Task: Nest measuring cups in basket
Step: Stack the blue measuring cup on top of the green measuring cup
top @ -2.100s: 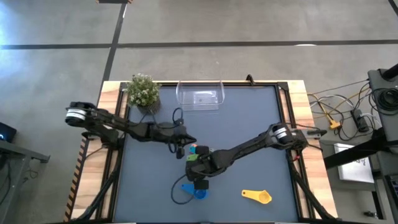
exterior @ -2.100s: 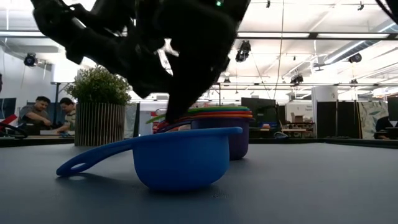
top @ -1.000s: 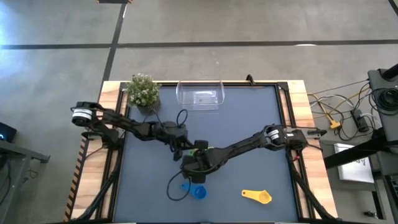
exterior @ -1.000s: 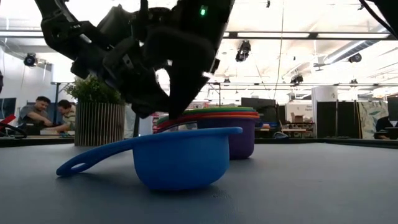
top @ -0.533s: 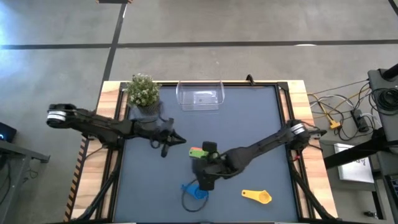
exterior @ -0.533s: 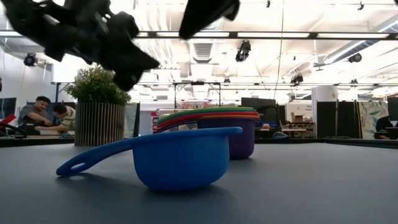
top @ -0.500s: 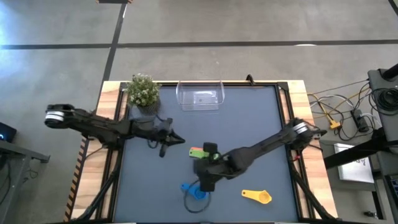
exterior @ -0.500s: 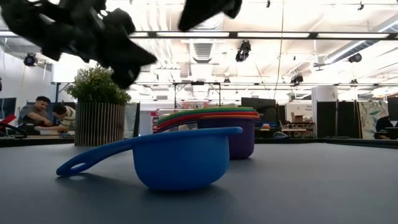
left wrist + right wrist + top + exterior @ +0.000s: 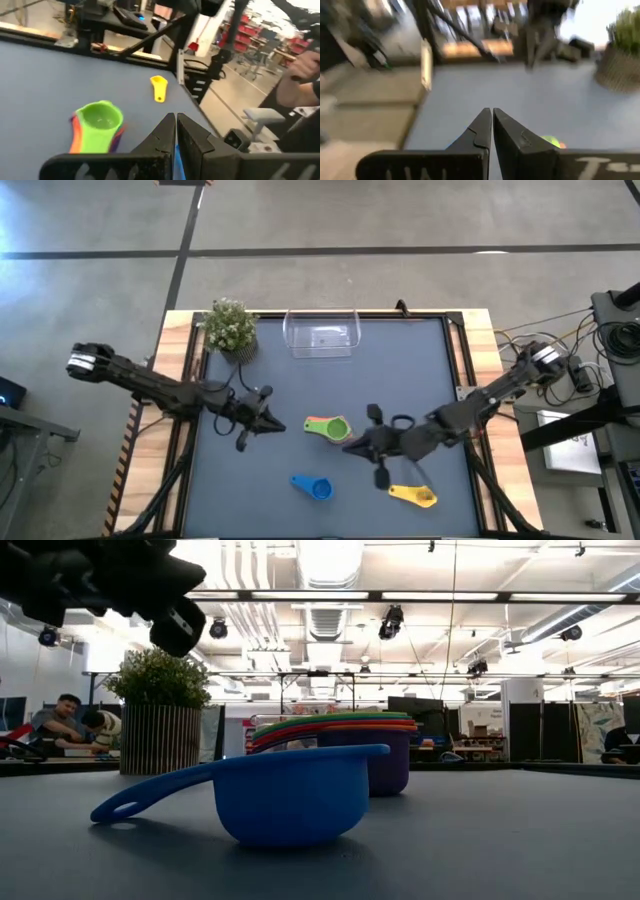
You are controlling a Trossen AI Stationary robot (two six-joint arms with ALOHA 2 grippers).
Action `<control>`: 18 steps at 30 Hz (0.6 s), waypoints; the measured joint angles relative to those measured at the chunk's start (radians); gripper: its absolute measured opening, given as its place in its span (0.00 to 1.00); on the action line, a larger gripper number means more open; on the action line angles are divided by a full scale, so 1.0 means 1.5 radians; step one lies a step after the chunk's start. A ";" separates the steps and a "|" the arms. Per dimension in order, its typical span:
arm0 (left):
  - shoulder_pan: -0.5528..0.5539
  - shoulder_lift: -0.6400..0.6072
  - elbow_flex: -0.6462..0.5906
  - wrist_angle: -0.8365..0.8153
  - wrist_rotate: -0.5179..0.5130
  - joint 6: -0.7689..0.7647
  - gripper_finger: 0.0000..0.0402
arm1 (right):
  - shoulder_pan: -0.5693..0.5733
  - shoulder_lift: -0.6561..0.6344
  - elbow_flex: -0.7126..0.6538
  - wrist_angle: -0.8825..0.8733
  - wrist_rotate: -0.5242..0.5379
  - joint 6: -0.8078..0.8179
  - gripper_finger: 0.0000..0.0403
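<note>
Nested measuring cups [image 9: 331, 428], blue cup [image 9: 318, 489], yellow cup [image 9: 415, 496]

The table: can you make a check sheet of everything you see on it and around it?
Surface: dark blue table, wooden edges.
Job's things: nested stack, green cup on top, mid-table; blue cup and yellow cup lie loose; clear basket at the far edge, no cups inside.
Clutter: potted plant at a far corner.
Grippers: left gripper shut, beside the stack; right gripper shut, between stack and yellow cup.
Cables: wires beyond the table's right side.
Surroundings: people seated in the background.
</note>
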 joint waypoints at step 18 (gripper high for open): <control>-0.147 0.341 0.429 -0.488 -0.031 0.116 0.00 | 0.010 -0.098 -0.197 0.247 0.008 -0.091 0.02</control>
